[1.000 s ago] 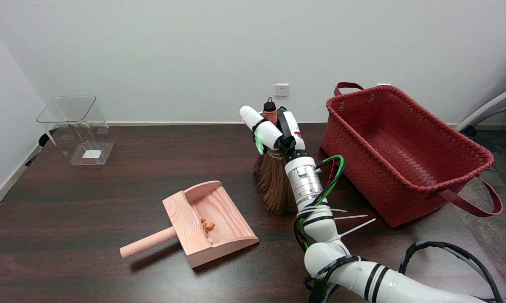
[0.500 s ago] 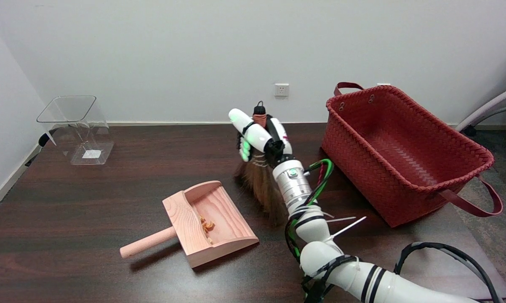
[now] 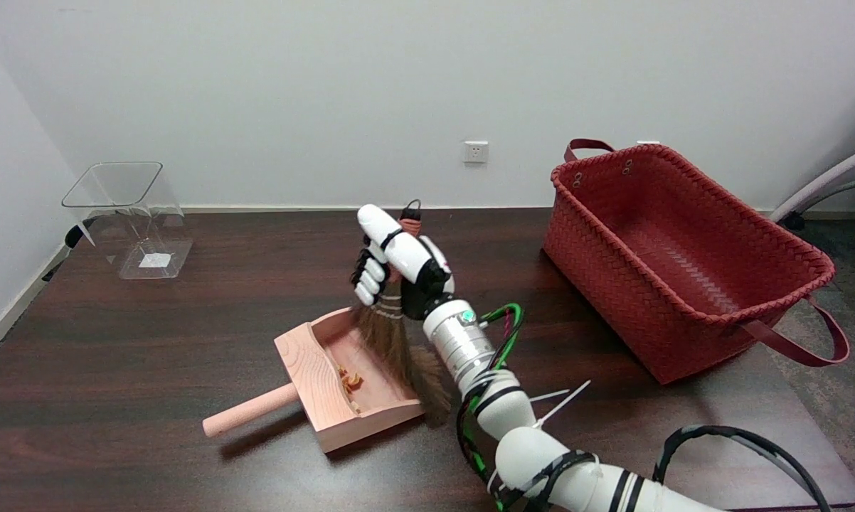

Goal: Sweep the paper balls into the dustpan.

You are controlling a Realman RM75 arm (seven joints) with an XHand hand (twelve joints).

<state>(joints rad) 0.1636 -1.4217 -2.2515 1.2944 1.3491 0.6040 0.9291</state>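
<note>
One small hand broom (image 3: 399, 341) is gripped by the right hand (image 3: 393, 264), whose fingers wrap the handle while the brown bristles hang down over the open mouth of the wooden dustpan (image 3: 314, 387). A few paper balls (image 3: 349, 380) lie inside the dustpan, against its back wall. At three o'clock from the hand stands a red woven basket (image 3: 683, 263); at ten o'clock, a clear plastic bin (image 3: 129, 217) on the dark table (image 3: 150, 334).

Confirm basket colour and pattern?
Red, woven weave pattern, with darker red strap handles. The basket shows best in the head view, at the table's right.
</note>
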